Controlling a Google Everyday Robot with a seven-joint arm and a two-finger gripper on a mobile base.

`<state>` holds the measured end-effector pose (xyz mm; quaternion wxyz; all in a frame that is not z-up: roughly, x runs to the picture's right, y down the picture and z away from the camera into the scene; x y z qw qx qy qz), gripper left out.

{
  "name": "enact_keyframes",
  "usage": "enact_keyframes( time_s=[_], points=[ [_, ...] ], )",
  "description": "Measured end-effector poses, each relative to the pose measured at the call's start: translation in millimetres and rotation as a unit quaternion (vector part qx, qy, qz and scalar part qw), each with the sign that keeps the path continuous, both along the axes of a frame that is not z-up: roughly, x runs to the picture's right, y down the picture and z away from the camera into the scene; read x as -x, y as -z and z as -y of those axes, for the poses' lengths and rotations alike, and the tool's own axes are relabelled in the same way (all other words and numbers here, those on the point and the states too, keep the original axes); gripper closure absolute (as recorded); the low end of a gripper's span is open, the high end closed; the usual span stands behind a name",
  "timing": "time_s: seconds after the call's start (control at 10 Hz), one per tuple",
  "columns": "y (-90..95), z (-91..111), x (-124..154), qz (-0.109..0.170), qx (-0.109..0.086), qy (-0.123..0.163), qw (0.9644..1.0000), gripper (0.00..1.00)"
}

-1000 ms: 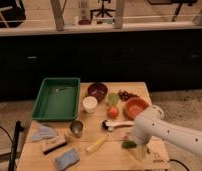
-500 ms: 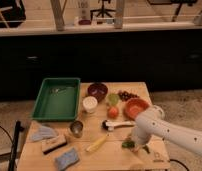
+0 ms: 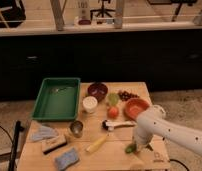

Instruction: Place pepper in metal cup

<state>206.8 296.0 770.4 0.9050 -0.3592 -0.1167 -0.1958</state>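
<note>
The pepper (image 3: 130, 148) shows as a small dark green piece on the wooden table (image 3: 114, 159) near the front right, partly hidden by my arm. My gripper (image 3: 136, 144) is down at the table, right over the pepper and touching or nearly touching it. The white arm comes in from the right. The metal cup (image 3: 76, 128) stands upright at the left of the table's middle, well to the left of the gripper, with nothing seen in it.
Between cup and gripper lie a yellow banana-like piece (image 3: 96, 143) and a white-handled brush (image 3: 119, 124). Behind are a white cup (image 3: 89, 104), dark red bowl (image 3: 97, 90), light green fruit (image 3: 113, 99), orange bowl (image 3: 136, 107) and green tray (image 3: 56, 97). A sponge (image 3: 66, 158) lies front left.
My arm has lowered a little and settled over the pepper. The pepper has shifted a little, and the other things on the table have stayed where they were.
</note>
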Motion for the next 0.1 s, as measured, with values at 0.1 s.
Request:
enact_keyframes(
  time_s=[0.1],
  points=[
    [3.1,12.8,3.2,0.02,-0.005,0.024,0.9995,1.0]
  ],
)
